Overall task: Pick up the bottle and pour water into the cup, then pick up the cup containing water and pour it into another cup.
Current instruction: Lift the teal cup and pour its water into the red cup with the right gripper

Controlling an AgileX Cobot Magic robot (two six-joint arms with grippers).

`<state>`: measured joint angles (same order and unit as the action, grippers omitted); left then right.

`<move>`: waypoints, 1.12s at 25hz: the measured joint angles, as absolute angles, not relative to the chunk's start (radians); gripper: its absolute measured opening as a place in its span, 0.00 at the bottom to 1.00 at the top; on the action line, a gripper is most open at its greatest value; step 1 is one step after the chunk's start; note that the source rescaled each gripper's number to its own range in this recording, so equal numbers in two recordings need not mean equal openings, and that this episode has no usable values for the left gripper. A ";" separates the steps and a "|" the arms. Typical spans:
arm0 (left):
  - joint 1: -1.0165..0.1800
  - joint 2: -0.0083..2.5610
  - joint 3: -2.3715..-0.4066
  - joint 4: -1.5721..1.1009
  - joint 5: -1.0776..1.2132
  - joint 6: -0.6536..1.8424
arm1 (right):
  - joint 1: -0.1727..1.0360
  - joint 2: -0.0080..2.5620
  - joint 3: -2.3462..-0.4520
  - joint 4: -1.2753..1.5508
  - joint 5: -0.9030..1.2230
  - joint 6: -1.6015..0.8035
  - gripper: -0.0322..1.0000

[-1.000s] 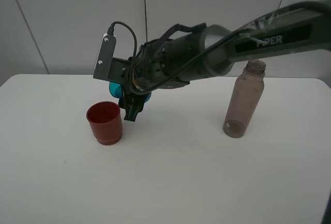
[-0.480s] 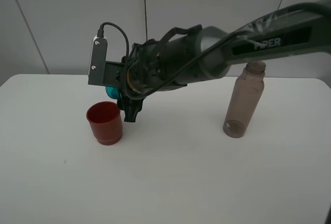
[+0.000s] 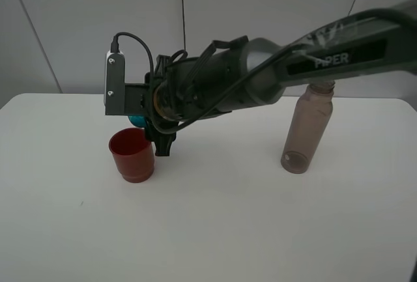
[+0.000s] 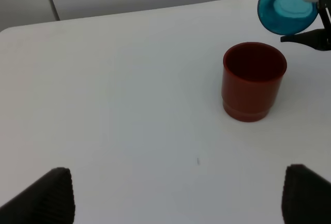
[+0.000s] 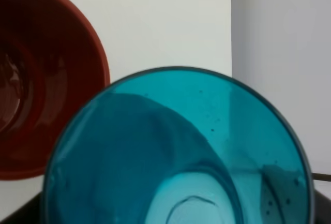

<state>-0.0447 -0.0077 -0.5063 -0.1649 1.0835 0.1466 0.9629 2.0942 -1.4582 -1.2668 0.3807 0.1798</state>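
Teal cup (image 3: 137, 120), tipped on its side and clamped in the right hand (image 3: 158, 133), hangs just above the far rim of the red cup (image 3: 132, 154) on the tabletop (image 3: 228, 230) — the second pour appears in hand. Next, its mouth needs centring over the red opening — or water may spill. Left hand (image 4: 181, 198) waits apart, empty; bottle (image 3: 307, 129) stands well aside.

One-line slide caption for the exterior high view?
Right gripper holds the teal cup tipped on its side near the red cup's rim; the uncapped bottle stands apart on the white table.
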 joint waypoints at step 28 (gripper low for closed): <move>-0.045 -0.008 -0.506 -0.165 1.083 0.147 | 0.963 2.101 -1.459 -1.452 0.393 0.180 0.11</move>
<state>-0.0447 -0.0077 -0.5063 -0.1649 1.0835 0.1466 0.9629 2.1008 -1.4593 -1.4518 0.3926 0.1798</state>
